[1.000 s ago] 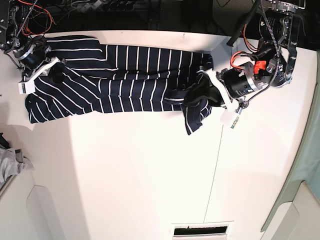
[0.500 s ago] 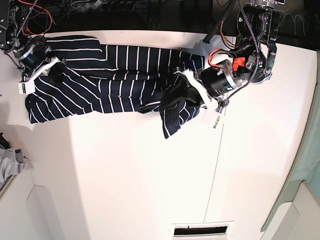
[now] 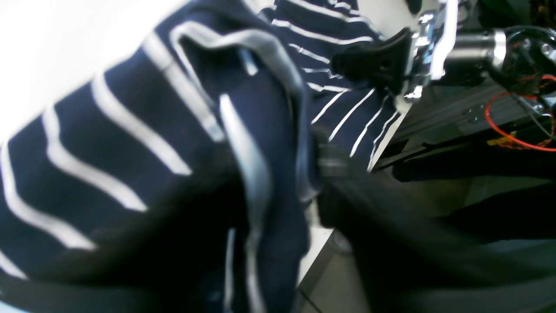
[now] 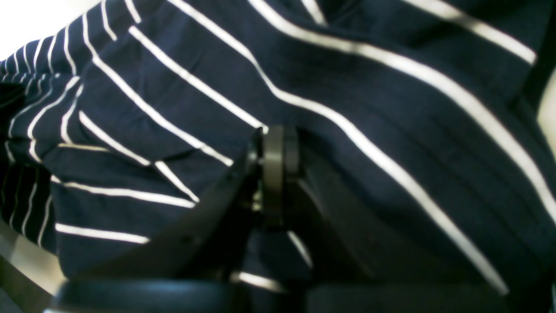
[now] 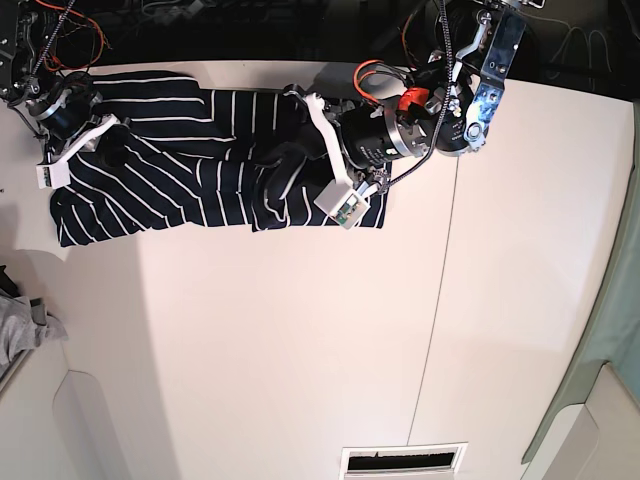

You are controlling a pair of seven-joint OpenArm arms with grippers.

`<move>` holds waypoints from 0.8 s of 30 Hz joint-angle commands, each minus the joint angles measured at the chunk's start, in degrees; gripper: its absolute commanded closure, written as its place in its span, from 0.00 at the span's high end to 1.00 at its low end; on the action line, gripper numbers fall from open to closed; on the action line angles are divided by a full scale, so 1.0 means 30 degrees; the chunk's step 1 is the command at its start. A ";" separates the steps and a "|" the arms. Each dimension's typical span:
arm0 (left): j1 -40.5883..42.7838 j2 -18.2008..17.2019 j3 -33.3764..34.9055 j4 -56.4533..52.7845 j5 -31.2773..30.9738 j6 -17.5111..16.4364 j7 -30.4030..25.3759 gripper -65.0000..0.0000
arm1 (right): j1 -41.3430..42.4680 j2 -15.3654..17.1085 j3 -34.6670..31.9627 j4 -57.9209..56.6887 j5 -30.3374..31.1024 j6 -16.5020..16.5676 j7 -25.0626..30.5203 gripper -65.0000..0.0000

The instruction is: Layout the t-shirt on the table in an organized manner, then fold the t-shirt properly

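Where the wide white smooth table (image 5: 300, 350) meets the dark area behind it, we see the dark navy t-shirt with thin white stripes (image 5: 170, 170) spread as a long band along that far edge, one end near the table's corner on the base view's left and the other bunched into a doubled fold near the middle of the edge. Over this bunched end leans the left gripper (image 5: 285, 165), its black body and white plates lying across the cloth; in its own wrist view a thick roll of striped fabric fills the foreground, blurred, and we cannot tell whether the jaws are apart or pressed onto it. At the other end the right gripper (image 5: 108, 152) sits on the shirt, and its wrist view shows the dark finger tips (image 4: 273, 174) drawn together with the striped cloth pinched between them (the fabric rises into a small ridge just there). The seam line (image 5: 435, 300) crosses the table well clear of the shirt. Farther out, a small grey cloth (image 5: 22, 330) lies at the left border of the base view, and red and orange cables (image 5: 385, 75) loop above the left arm.
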 commanded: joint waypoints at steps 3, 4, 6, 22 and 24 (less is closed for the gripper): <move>-0.0175 0.0393 0.0415 0.0284 0.0080 0.0219 -0.0452 0.56 | 0.0131 0.0270 0.0080 0.0168 0.0138 0.0066 -0.0007 0.00; -0.0175 0.0597 0.0408 0.0284 0.0211 0.0386 -0.0444 0.56 | 0.0131 0.0270 0.0080 0.0168 0.0138 0.0058 0.0000 0.00; -0.0197 0.0991 0.0408 0.0284 0.0393 0.0364 -0.0452 0.56 | 0.0131 0.0270 0.0080 0.0168 0.0138 0.0066 0.0000 0.00; -0.0233 0.1282 -0.2171 0.0284 0.2280 0.0364 -0.0452 0.56 | 0.0138 0.0321 0.1610 0.3956 0.0488 0.0044 -0.1049 0.00; -0.0175 0.0947 -0.2929 0.0284 0.2273 0.0372 -0.0444 0.56 | 0.0153 0.0357 0.2368 0.4634 0.0415 -0.0109 -0.1049 0.00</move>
